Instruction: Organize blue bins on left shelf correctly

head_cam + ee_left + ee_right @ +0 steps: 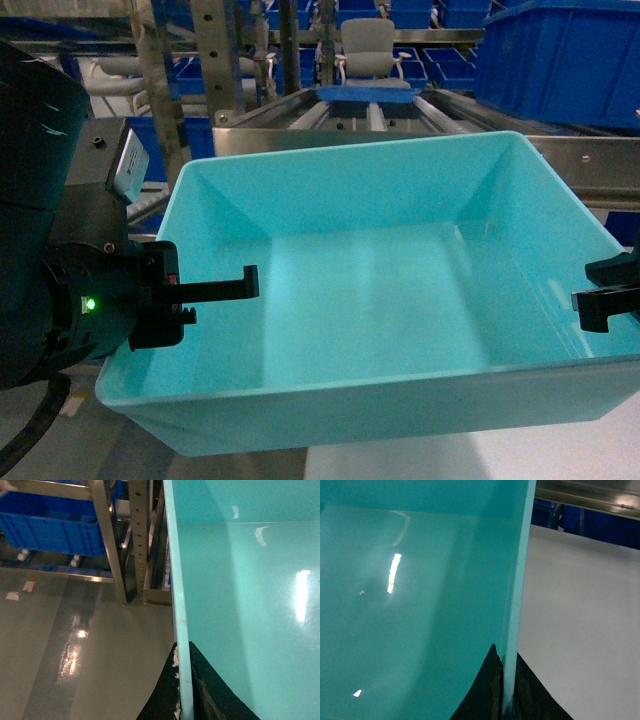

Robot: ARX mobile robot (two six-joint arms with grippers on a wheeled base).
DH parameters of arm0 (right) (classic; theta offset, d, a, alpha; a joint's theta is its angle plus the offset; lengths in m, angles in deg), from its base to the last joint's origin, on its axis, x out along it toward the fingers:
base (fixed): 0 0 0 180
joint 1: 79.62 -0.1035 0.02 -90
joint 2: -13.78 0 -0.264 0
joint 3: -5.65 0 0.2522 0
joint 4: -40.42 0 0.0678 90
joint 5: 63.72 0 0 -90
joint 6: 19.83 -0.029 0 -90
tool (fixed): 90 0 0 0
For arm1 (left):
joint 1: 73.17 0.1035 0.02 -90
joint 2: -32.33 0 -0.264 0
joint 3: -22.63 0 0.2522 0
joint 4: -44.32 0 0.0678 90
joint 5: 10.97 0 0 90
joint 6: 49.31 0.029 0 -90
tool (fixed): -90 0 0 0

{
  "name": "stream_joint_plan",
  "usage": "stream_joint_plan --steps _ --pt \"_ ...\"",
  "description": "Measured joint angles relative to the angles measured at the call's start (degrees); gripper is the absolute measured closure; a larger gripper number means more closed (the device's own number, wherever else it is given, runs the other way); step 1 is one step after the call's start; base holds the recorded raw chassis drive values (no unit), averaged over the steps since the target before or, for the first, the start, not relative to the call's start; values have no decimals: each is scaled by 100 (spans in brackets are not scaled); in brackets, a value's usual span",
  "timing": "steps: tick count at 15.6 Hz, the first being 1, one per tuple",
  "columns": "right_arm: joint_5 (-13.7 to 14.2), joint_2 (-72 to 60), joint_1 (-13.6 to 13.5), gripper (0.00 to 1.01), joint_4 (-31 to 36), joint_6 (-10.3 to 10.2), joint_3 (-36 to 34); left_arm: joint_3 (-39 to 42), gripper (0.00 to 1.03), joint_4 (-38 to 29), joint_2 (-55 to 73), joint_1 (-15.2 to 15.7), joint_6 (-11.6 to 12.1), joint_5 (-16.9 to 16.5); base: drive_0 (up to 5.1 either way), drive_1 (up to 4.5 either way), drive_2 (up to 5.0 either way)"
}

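A light turquoise bin (390,290) fills the head view, held up in front of the steel left shelf (400,135) with its roller rails. My left gripper (185,300) is shut on the bin's left rim (181,630), one black finger (165,695) on each side of the wall. My right gripper (605,300) is shut on the right rim (517,605), fingers (485,690) pinching the wall from both sides. The bin is empty inside.
A darker royal-blue ribbed bin (560,60) sits on the rack at upper right, another (50,525) low on the left rack. Perforated steel uprights (137,535) stand left of the bin. White tabletop (580,620) lies under the right side.
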Motion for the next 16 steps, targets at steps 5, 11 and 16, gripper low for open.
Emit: stream_joint_plan --steps 5,11,16 --pt "-2 2 0 99 15 0 0 0 101 -4 0 4 0 0 -478 366 95" --pt "-4 2 -2 99 9 0 -2 0 101 11 0 4 -2 0 -470 380 88" --pt "-4 0 -2 99 -2 0 -2 2 101 15 0 4 0 -2 -428 436 27"
